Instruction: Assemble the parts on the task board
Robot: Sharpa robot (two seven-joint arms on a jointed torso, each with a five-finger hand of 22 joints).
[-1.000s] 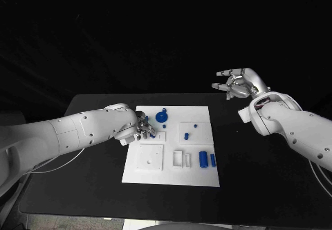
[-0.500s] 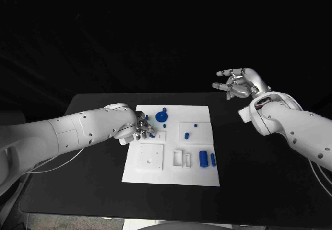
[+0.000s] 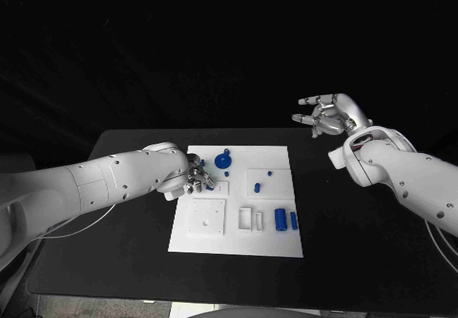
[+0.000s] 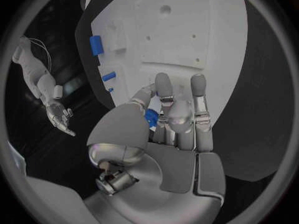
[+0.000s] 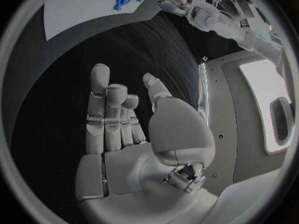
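The white task board [image 3: 239, 235] lies in the middle of the black table. My left hand [image 3: 196, 177] hovers low over the board's left side, its fingers curled around a small blue part [image 4: 151, 117] held against the thumb. On the board I see a round blue part [image 3: 224, 160], two small blue pegs [image 3: 257, 188] and two blue cylinders [image 3: 280, 219]. My right hand [image 3: 327, 114] is raised beyond the table's far right corner, well away from the board. Its fingers [image 5: 99, 109] are partly curled with nothing in them.
White raised blocks and square recesses [image 3: 207, 216] sit on the board's near half. Bare black table [image 3: 353, 238] lies right of the board and also on its left. The board's edge [image 4: 236, 59] curves past my left hand's fingers [image 4: 198, 92].
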